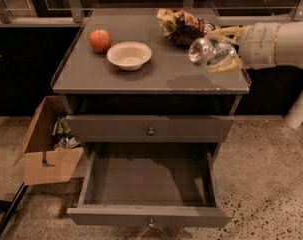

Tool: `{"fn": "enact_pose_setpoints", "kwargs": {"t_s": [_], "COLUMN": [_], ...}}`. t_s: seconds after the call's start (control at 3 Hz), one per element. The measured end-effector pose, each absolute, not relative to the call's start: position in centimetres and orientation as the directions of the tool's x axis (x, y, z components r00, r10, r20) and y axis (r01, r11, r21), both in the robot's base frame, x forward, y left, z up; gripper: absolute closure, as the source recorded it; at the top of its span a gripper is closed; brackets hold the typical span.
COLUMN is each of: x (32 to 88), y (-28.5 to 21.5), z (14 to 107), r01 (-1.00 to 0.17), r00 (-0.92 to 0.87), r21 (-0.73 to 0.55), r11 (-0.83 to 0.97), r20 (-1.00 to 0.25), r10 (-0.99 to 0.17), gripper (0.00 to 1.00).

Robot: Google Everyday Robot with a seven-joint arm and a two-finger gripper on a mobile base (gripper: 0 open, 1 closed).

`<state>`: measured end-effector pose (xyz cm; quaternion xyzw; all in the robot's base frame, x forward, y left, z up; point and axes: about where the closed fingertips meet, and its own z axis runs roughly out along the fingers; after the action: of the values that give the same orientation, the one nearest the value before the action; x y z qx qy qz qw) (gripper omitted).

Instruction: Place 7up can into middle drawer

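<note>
Blurred 7up can [205, 51] in tool [216, 51] above tabletop [156, 79]

one red apple [100, 40], one shallow cream bowl [129, 55], one crumpled brown-yellow snack bag [181, 25] (possibly two bunched), one silvery-white 7up can [205, 51] clasped by one pale gripper [214, 51] at 3 o'clock, two grey drawers: open middle drawer [148, 181], shut upper drawer [116, 128]; one brown cardboard box [43, 151].
</note>
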<state>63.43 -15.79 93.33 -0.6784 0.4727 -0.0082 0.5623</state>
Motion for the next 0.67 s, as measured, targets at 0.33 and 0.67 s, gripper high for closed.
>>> {"fn": "enact_pose_setpoints", "kwargs": {"t_s": [0.33, 0.67], "x": [61.1, 59.4], "y": [-14.9, -14.7], "z": [90.0, 87.5], "r01": [-0.638, -0.646], "r00": [0.523, 0.486], "r21": [-0.754, -0.733], "r11": [0.155, 0.214], "r20": [-0.572, -0.611], "r10": [-0.632, -0.625], "gripper": [1.00, 1.00]}}
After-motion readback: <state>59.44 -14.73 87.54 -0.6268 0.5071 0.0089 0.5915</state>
